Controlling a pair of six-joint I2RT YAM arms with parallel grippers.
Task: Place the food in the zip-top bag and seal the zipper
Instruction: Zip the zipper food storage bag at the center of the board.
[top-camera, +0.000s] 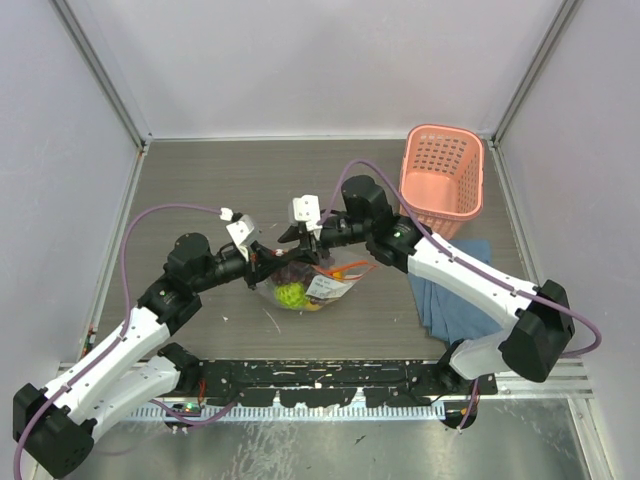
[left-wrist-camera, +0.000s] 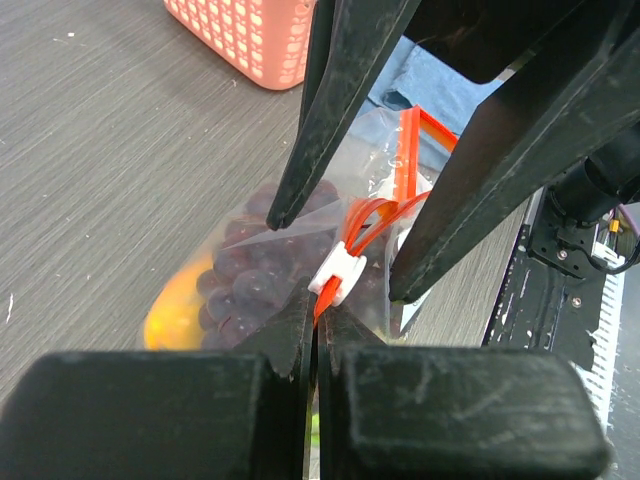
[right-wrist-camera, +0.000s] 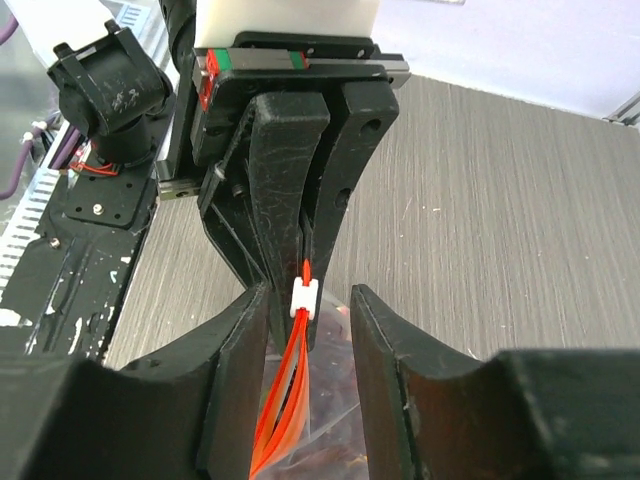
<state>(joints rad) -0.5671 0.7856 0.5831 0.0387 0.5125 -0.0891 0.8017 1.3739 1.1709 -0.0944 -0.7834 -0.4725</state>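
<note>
Grey tabletop (top-camera: 200, 180): left tool (left-wrist-camera: 317, 325) pinches the zipper (left-wrist-camera: 375, 215), right tool (right-wrist-camera: 310, 293) gapes around its white slider (left-wrist-camera: 338, 275).

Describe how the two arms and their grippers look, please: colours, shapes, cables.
Both arms have white shells on the long links and black joints. The left arm and the right arm each carry a thin purple cable looping above. A white box sits on each wrist. The left gripper and right gripper have black, scuffed, tapering fingers.
</note>
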